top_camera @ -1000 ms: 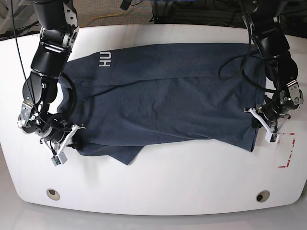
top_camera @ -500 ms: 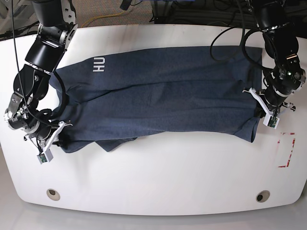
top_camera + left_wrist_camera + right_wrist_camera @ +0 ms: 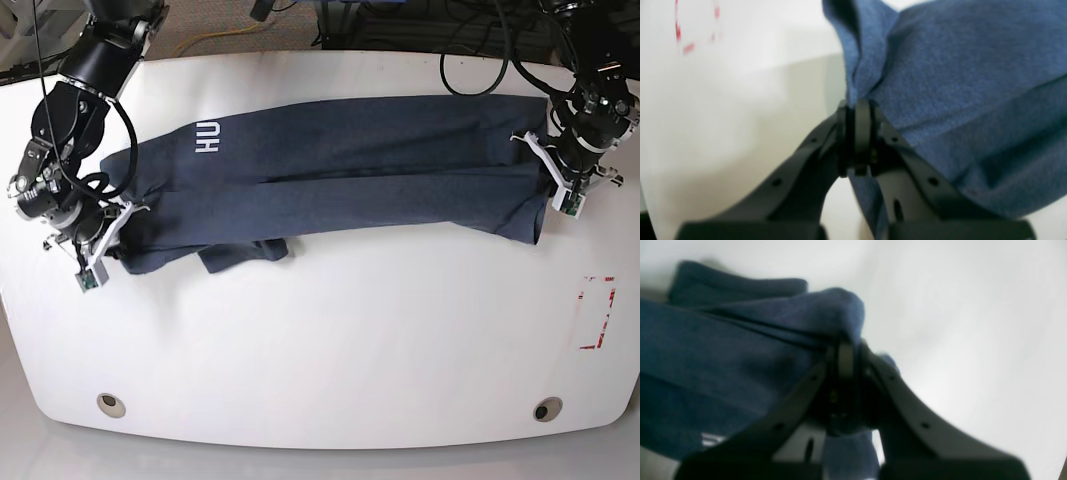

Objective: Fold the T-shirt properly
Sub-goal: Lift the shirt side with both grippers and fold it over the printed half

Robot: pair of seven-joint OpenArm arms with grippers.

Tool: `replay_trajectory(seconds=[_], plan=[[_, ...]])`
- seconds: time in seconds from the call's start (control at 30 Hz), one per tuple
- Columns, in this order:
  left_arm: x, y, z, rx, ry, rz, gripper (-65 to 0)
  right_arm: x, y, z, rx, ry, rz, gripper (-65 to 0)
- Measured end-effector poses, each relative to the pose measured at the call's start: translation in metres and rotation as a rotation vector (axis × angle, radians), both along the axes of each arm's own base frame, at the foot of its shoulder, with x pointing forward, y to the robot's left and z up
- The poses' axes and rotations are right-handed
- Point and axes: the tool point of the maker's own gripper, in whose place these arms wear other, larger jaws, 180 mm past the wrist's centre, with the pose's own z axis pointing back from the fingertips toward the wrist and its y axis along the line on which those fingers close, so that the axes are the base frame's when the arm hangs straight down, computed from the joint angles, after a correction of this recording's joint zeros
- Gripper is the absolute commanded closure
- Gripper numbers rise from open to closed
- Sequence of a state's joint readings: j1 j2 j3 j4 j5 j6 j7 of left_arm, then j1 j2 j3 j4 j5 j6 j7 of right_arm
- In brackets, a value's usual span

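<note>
A: Where is the T-shirt (image 3: 340, 170) right now?

B: Stretched lengthways between the two sets of jaws, on the far half of the white tabletop (image 3: 330, 350). It is folded over on itself, with a long crease running from one gripper toward the other.

A: What is the left gripper (image 3: 552, 190) doing?

B: Its jaws are pinched tight on the shirt's end; in the left wrist view the blue cloth (image 3: 957, 83) bunches up right at the tips of the left gripper (image 3: 857, 106) and spreads away beyond them.

A: And the right gripper (image 3: 112, 228)?

B: Same story. The right wrist view is blurred, but the jaws of the right gripper (image 3: 845, 346) are closed on a fold of the shirt (image 3: 740, 346), with cloth humped over the tips.

A: Anything else near the jaws?

B: White lettering (image 3: 209, 137) sits on the shirt just beyond the right jaws, toward the far edge. A loose flap (image 3: 245, 252) hangs out from the near edge, closer to the right jaws than the left. Red markings (image 3: 597, 312) lie on the tabletop nearer than the left jaws, apart from the cloth.
</note>
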State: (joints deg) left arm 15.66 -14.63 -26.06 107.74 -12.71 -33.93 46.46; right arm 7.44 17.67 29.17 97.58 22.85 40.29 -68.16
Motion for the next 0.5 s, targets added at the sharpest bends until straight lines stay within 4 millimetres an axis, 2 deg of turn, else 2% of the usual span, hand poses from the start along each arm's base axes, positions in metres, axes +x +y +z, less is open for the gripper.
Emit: replay_trajectory(seconds=[0.17, 0.43, 0.5], plan=[[-0.025, -0.001, -0.015, 0.012, 0.067, -0.058, -0.3, -0.023, -0.005, -0.014, 0.014, 0.032, -0.043, 0.0], [-0.055, 0.001, -0.032, 0.022, 0.153, -0.069, -0.6, -0.052, 0.003, -0.033, 0.063, 0.086, -0.028, 0.0], [-0.06, 0.002, -0.035, 0.023, 0.167, -0.07, -3.3, -0.059, 0.004, -0.039, 0.064, 0.106, -0.029, 0.0]])
